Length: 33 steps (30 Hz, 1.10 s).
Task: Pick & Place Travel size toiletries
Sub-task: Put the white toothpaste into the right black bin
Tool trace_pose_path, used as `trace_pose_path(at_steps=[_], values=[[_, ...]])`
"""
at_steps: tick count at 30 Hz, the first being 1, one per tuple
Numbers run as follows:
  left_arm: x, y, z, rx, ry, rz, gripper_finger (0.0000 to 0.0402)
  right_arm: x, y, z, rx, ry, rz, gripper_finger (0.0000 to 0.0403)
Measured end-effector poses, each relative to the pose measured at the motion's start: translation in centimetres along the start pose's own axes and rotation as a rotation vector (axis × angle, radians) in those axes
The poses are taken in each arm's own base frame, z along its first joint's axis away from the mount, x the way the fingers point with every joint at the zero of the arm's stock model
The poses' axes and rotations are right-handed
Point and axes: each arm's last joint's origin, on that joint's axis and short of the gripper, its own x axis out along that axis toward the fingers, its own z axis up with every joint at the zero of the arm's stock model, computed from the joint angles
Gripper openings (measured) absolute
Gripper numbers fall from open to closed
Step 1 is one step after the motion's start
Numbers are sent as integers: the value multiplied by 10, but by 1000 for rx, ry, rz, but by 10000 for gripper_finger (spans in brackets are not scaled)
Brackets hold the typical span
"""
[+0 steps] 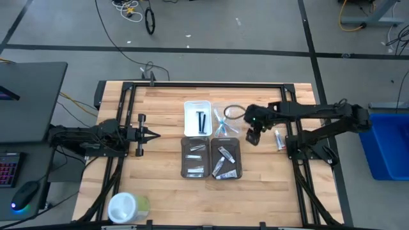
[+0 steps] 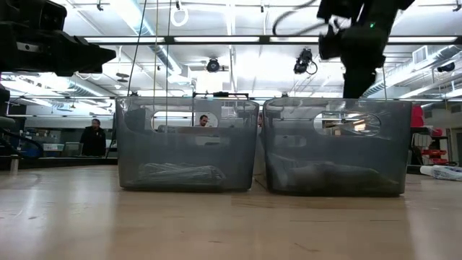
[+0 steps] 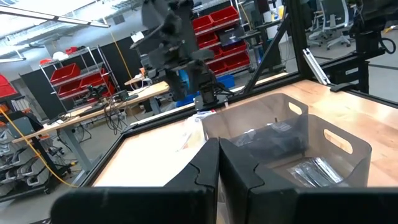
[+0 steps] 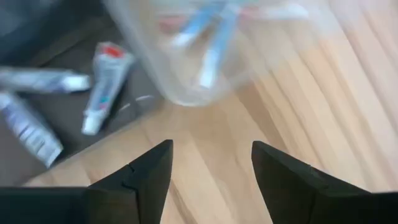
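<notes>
The right claw [image 1: 254,137] hovers above the wooden surface [image 1: 160,185], just beside the right grey tray [image 1: 225,160] and near the clear tray [image 1: 225,121]. Its fingers [image 4: 146,177] are spread and hold nothing; bare wood shows between them.

The left claw [image 1: 153,134] waits well apart from the right grey tray, past the left grey tray [image 1: 195,157], with its fingers [image 3: 208,165] pressed together and empty.

Toiletry locations:
- White tubes [image 4: 104,84] lie in the right grey tray.
- Light-blue toothbrushes [image 4: 214,43] lie in the clear tray.
- Black sticks [image 1: 200,121] lie in the white tray [image 1: 197,105], beyond the left grey tray.
- One loose tube [image 1: 278,140] lies on the surface, beyond the right claw from the right grey tray.
</notes>
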Motion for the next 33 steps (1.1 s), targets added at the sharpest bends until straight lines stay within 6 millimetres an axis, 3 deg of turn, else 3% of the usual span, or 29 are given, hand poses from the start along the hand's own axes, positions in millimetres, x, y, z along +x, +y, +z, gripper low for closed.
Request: trace_pose_path(at_steps=[5,11,19,33], values=[[0,0,0,0,0,0,16,2,-26,-3,313,76,-85,247],[0,0,0,0,0,0,16,18,-49,-24,553,212,-186,265],[0,0,0,0,0,0,16,38,-66,-51,678,338,-277,272],[0,0,0,0,0,0,16,68,-83,-85,744,443,-364,247]])
